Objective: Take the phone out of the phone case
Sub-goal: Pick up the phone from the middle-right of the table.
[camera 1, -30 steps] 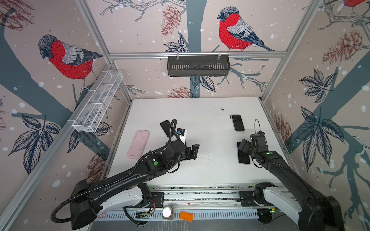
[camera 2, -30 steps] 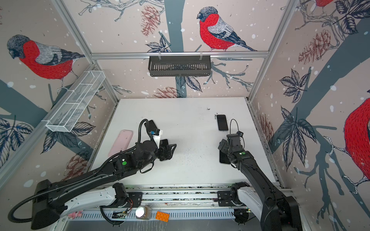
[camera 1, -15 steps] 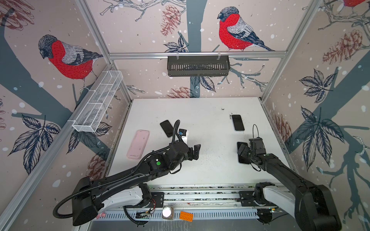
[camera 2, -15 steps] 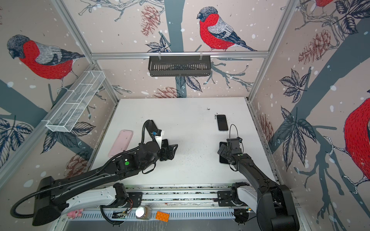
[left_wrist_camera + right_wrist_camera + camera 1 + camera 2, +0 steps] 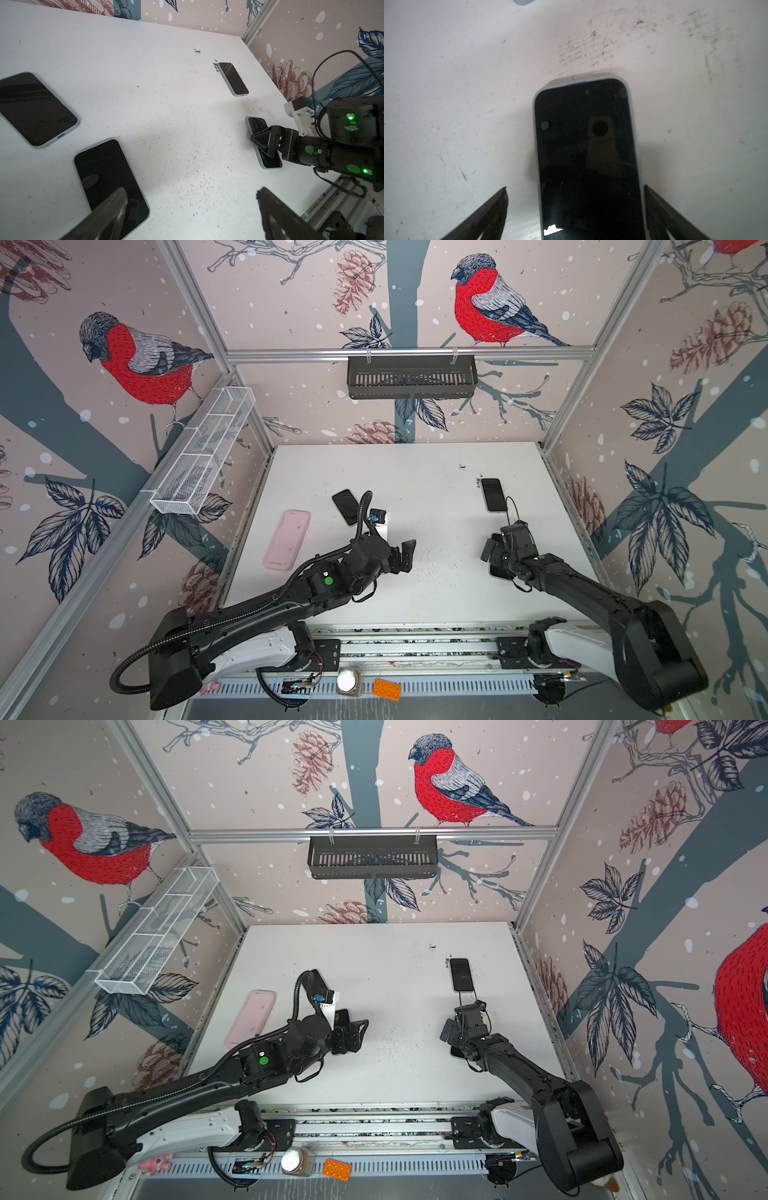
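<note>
A dark-screened phone [image 5: 586,158] with a thin pale rim lies flat on the white table [image 5: 415,472], near its right side. My right gripper [image 5: 574,187] stands open low over it, one finger on each long side of the phone and neither finger touching it. In both top views that gripper [image 5: 493,549] [image 5: 451,1031] hides most of the phone [image 5: 496,573]. A pink phone case [image 5: 286,539] [image 5: 250,1018] lies flat at the left. My left gripper [image 5: 191,191] [image 5: 405,556] hangs open over bare table, beside another dark phone [image 5: 110,182].
Two more dark phones lie on the table, one at the back right [image 5: 493,494] [image 5: 233,79] and one left of centre [image 5: 347,506] [image 5: 35,109]. A black basket [image 5: 411,377] hangs on the back wall and a white wire basket [image 5: 203,456] on the left wall.
My right gripper has swung slightly left and settled over the near right phone, covering more of it. The left arm has hardly moved.
</note>
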{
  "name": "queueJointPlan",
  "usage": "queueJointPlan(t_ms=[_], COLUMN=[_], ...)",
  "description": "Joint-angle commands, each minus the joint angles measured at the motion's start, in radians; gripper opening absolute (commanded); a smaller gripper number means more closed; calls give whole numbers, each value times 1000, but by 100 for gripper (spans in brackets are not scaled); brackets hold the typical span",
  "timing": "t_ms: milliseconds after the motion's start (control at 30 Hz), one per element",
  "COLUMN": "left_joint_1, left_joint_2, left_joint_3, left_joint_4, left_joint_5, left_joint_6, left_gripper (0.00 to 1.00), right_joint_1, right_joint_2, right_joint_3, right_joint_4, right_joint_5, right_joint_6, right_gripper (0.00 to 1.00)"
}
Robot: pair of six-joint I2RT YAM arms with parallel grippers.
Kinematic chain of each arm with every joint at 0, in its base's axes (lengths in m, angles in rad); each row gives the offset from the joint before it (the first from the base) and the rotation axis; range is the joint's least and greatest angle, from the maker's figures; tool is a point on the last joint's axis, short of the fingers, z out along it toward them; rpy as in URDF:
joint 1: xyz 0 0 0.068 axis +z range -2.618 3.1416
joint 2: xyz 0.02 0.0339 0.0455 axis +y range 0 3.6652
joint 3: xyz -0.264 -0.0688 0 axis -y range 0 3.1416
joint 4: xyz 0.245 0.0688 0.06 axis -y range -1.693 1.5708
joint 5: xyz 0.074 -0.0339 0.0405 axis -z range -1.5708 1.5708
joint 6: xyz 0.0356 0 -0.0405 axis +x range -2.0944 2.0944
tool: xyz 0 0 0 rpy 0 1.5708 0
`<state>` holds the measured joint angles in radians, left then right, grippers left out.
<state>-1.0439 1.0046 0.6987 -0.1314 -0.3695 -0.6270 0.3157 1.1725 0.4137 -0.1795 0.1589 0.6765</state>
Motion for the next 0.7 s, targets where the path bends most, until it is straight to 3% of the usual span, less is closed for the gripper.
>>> queueJointPlan(t_ms=[0, 667], left_joint_1=[-2, -3], left_joint_2=[-7, -56], left_joint_3=[-6, -26], left_joint_4=[43, 36], left_joint_5=[-10, -5], left_joint_6=[-15, -11], left_gripper=[98, 97], right_joint_1=[31, 85], right_joint_2=[22, 101], right_joint_3=[11, 28], right_joint_4=[-77, -79], right_joint_5=[29, 30], right_joint_6=[21, 15], right_gripper=[100, 87])
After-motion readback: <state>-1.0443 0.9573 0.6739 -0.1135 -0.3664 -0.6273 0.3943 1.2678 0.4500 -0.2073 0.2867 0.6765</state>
